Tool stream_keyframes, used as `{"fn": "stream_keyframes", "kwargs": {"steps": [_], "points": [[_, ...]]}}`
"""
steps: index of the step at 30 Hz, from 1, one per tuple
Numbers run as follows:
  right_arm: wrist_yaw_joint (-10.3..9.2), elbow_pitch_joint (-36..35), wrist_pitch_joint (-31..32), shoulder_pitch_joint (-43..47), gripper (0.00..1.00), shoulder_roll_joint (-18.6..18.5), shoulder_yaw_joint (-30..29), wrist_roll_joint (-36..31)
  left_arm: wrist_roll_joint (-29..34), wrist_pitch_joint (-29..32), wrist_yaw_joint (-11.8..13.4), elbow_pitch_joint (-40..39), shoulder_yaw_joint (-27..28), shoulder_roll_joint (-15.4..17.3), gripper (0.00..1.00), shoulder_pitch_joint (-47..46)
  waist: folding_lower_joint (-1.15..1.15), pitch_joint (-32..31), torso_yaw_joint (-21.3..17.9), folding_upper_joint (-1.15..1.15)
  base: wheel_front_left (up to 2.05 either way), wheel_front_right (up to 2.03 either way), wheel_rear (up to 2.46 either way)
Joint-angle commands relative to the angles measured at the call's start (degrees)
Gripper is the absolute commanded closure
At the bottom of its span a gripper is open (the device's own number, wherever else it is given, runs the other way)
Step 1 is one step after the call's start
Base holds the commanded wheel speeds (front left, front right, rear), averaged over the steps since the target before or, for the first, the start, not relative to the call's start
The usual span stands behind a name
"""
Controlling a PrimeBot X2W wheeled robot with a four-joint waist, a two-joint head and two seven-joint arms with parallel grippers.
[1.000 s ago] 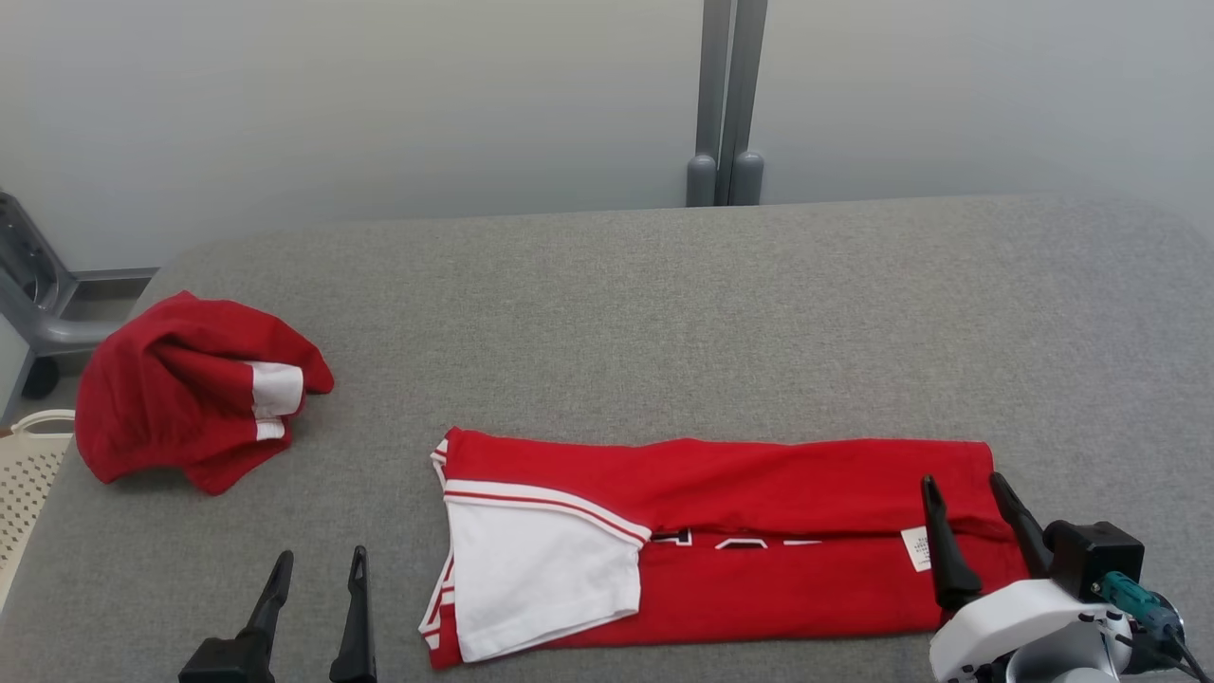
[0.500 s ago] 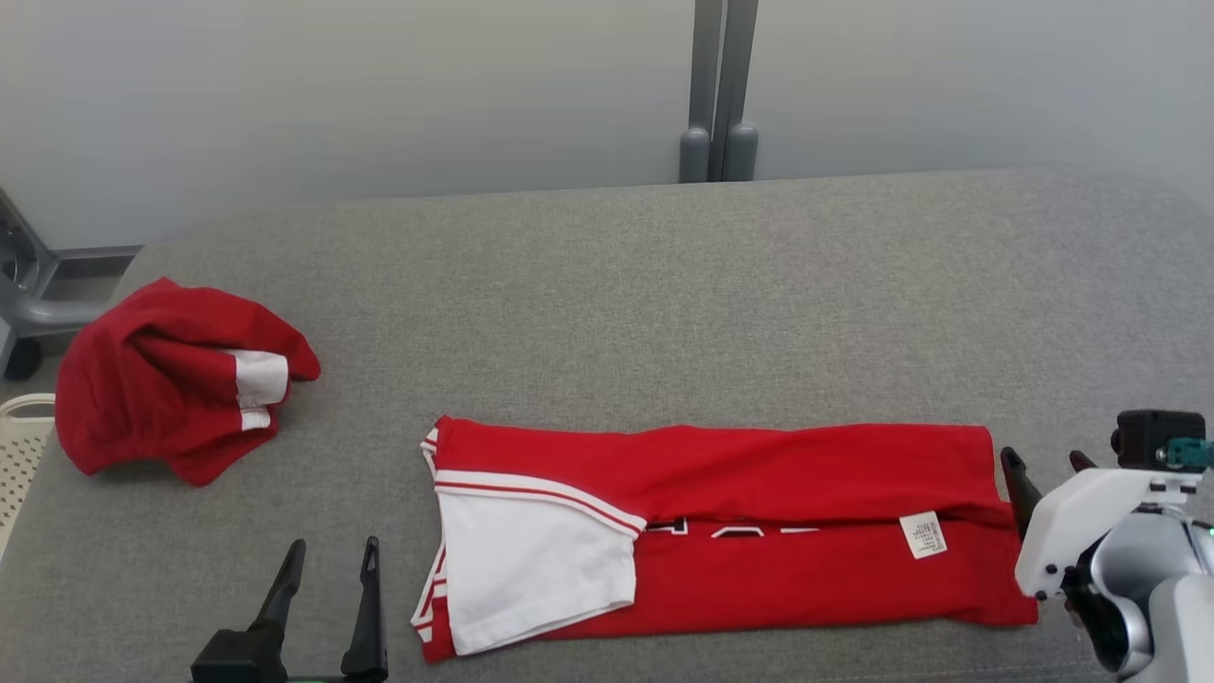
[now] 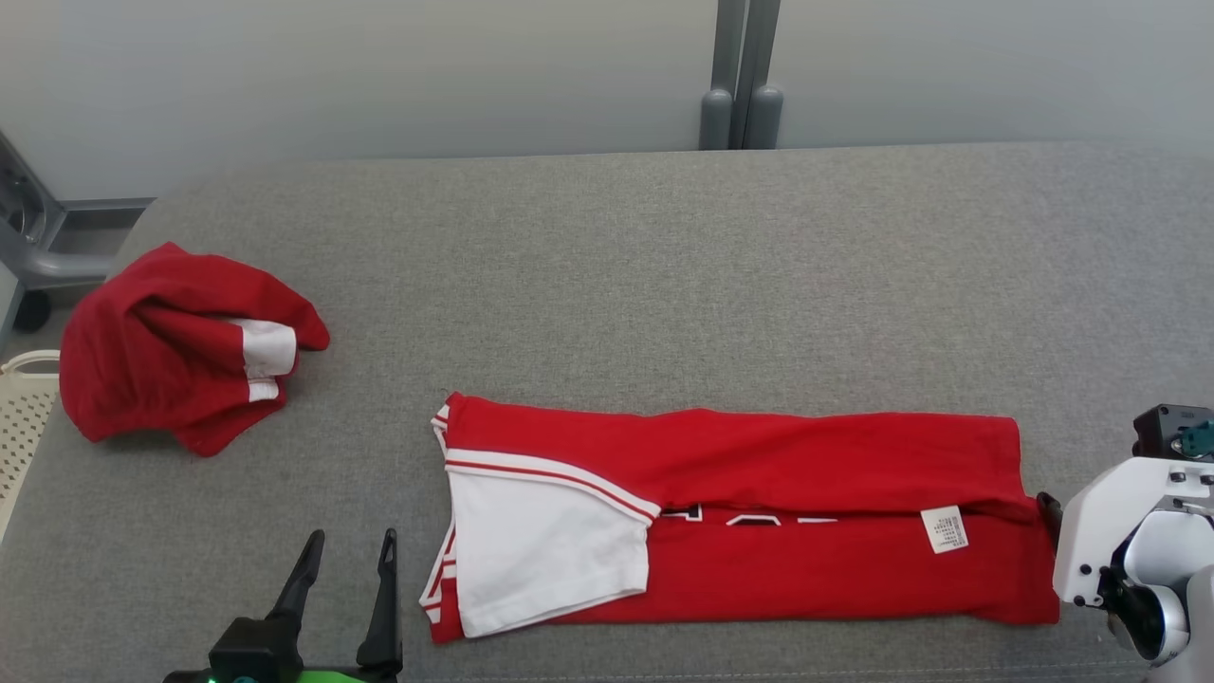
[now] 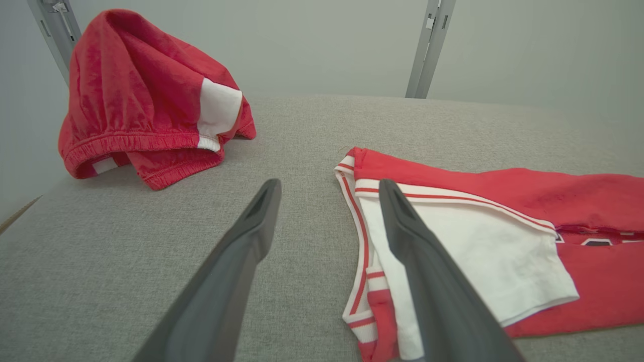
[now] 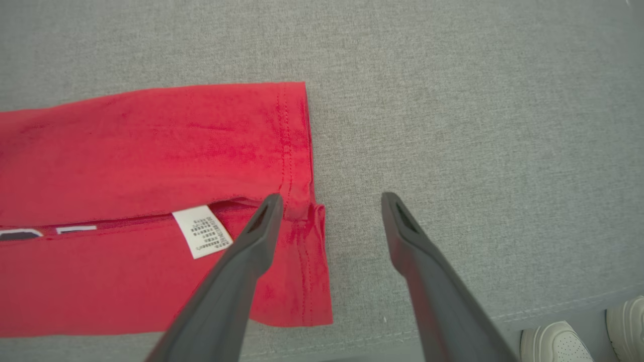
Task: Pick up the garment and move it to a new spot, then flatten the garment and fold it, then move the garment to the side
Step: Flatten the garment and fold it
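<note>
Nearest the robot, both claws sit at the front edge of the gray padded table (image 3: 664, 285). The left gripper (image 4: 328, 185) is spread wide with nothing in it, over bare fabric just beside the sleeve end of the shirt (image 3: 759, 531). In the left wrist view, one finger lines up over the striped sleeve trim, but I can't tell if it's touching.

The right gripper (image 5: 330, 197) is wide open and empty too. It straddles the shirt's hem end, with one finger over the red hem corner and the other over plain table. A pair of white shoes (image 5: 553, 342) peeks in on the floor below the table edge.

The shirt lies flat near the front of the table, folded lengthwise into a long red strip running left to right. A white sleeve (image 3: 545, 545) is laid on top at the left end. A small white label (image 3: 946, 528) sticks out of the fold near the right end, with bits of lettering showing along the fold.

Further back on the left, well apart from the shirt, there's a crumpled pair of red shorts (image 3: 171, 351) with white patches, right by the table edge. A pale basket (image 3: 24, 427) sits just past that edge. At the very back there's a gray post (image 3: 744, 76) against a plain wall.
</note>
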Motion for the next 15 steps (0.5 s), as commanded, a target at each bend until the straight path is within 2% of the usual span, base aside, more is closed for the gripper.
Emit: {"fn": "stream_keyframes", "kwargs": {"steps": [1,15], "points": [[-0.01,0.71,-0.01,-0.25,0.0,-0.39,-0.53,-0.36,0.21,0.0,-0.19,0.17,0.17,0.09,0.0,-1.03,0.0,0.47,0.41,0.0,0.0,0.0,0.0],[-0.01,6.42,-3.73,-2.27,0.0,0.82,-2.47,-0.41,0.77,0.0,-0.37,0.37,-0.39,0.58,0.0,-2.58,0.0,2.91,1.26,0.0,0.0,0.0,0.0]]}}
